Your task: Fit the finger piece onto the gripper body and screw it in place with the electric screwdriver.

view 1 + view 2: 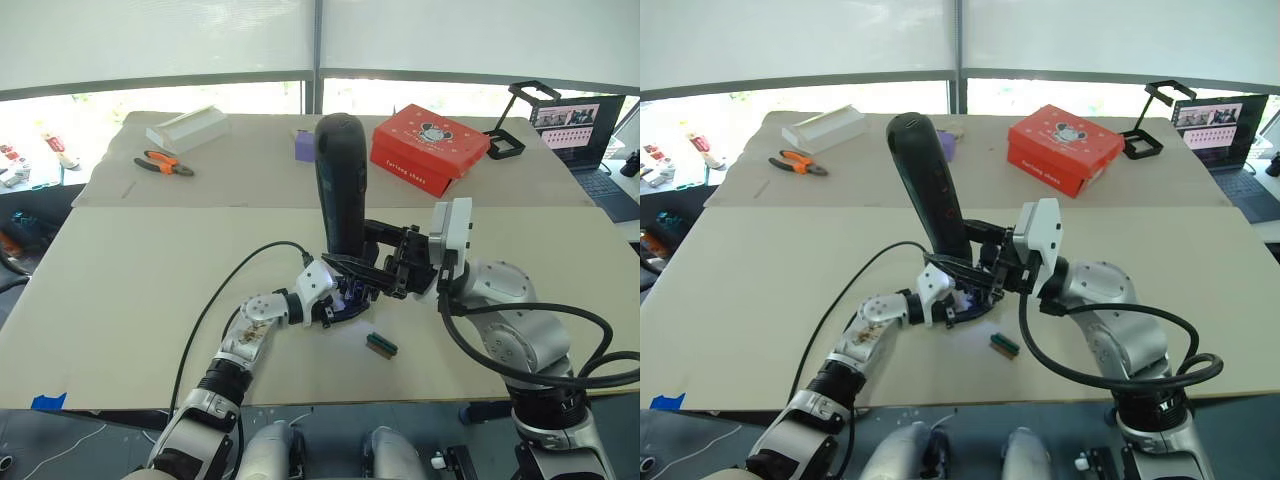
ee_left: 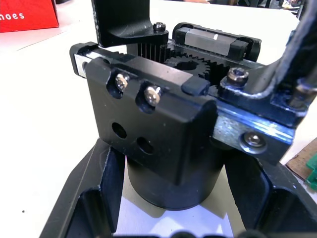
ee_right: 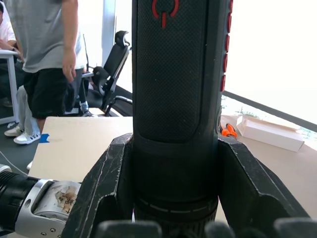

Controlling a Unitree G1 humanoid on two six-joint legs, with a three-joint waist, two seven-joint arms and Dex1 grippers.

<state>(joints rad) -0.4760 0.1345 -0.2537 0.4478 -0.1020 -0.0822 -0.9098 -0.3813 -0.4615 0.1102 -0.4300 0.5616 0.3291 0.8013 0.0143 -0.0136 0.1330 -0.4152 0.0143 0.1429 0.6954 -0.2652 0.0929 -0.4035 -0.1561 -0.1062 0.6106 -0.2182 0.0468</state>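
Right end effector (image 3: 176,198) clamps the red-marked electric screwdriver (image 1: 340,185); left end effector (image 2: 178,198) grips the gripper body (image 2: 163,129).

Your gripper body (image 2: 163,124) is boxed in: left gripper (image 1: 335,300) on one side, right gripper (image 1: 395,268) with the upright electric screwdriver (image 1: 340,190) above. Green-and-brown block (image 1: 381,345) lies just beside. Bare desk (image 1: 130,290) to your left.

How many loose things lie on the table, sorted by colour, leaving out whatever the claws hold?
Red: 1, the box
White: 1, the long box
Orange: 1, the pliers
Purple: 1, the block
Green: 1, the small block
Black: 1, the stand
Total: 6
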